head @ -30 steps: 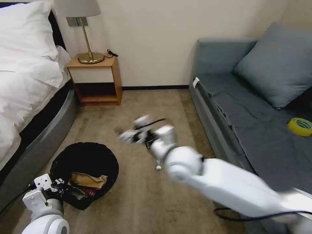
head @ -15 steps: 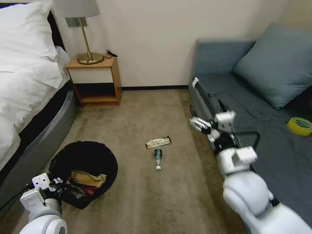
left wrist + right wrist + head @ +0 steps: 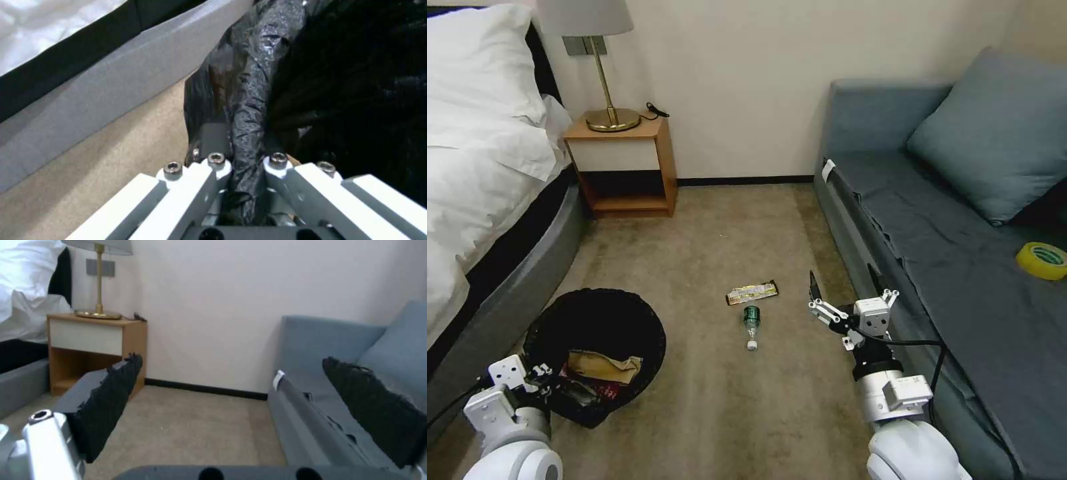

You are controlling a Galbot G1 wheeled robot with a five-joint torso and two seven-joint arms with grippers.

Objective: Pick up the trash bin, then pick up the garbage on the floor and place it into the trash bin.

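The trash bin (image 3: 602, 313), lined with a crinkled black bag, sits on the carpet at my lower left. Inside it lie a crumpled brown paper bag (image 3: 604, 367) and a red-and-white carton (image 3: 582, 389). My left gripper (image 3: 544, 379) is shut on the bin's near rim, and the left wrist view shows its jaws pinching the black liner (image 3: 247, 110). On the open carpet lie more garbage: a gold-and-black wrapper (image 3: 752, 292) and a small green-labelled bottle (image 3: 751, 325). My right gripper (image 3: 843, 287) hangs open and empty to the right of them, beside the sofa front (image 3: 307, 426).
A bed (image 3: 487, 200) runs along the left. A wooden nightstand (image 3: 624, 167) with a brass lamp (image 3: 607, 100) stands at the back wall. The blue-grey sofa (image 3: 960, 267) on the right holds a cushion (image 3: 994, 133) and a yellow tape roll (image 3: 1042, 260). Carpet stretches between them.
My right arm swung from above the wrapper and bottle over to the sofa side, then drew back toward me. Wrapper and bottle lie where they were. Left gripper and bin stayed put.
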